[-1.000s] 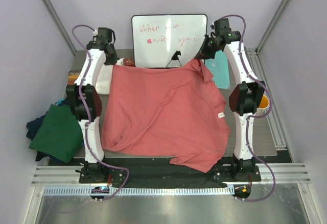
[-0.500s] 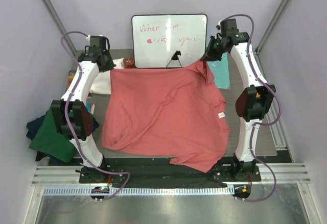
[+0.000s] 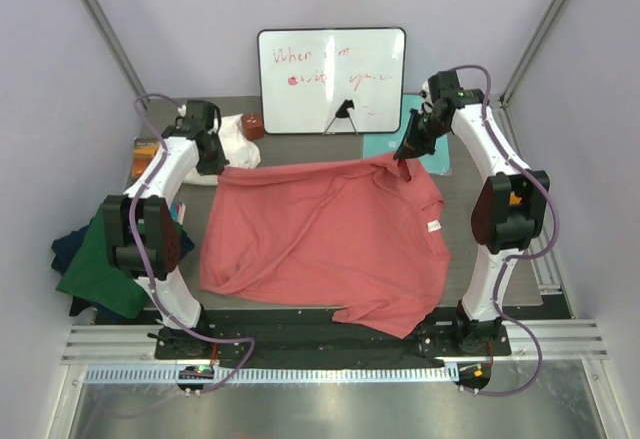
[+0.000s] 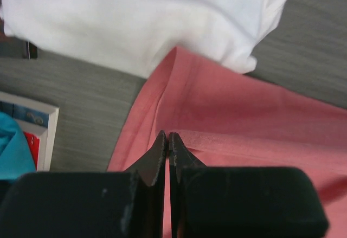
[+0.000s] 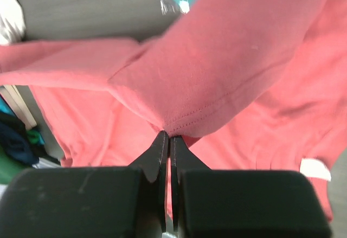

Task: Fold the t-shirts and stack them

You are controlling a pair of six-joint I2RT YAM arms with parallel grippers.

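Note:
The salmon-pink t-shirt point(image 3: 320, 239) lies spread over the table, its white neck label point(image 3: 433, 226) near the right edge. My left gripper point(image 3: 216, 161) is shut on its far left corner, and in the left wrist view the gripper point(image 4: 168, 138) pinches the pink hem point(image 4: 244, 119). My right gripper point(image 3: 405, 162) is shut on the far right corner. In the right wrist view the gripper point(image 5: 169, 137) clamps a stitched fold of the shirt point(image 5: 227, 59). A dark green t-shirt point(image 3: 110, 264) lies on a navy one point(image 3: 62, 249) off the table's left side.
A whiteboard point(image 3: 332, 79) stands at the back. A white cloth point(image 3: 235, 137) and a small red object point(image 3: 253, 124) lie behind the left gripper. The pale-teal mat point(image 3: 425, 144) lies behind the right gripper. An orange-edged box point(image 3: 143, 151) sits far left.
Both grippers have come toward the near side and lower, drawing the shirt's far edge forward over itself. More of the teal mat and white cloth shows behind them.

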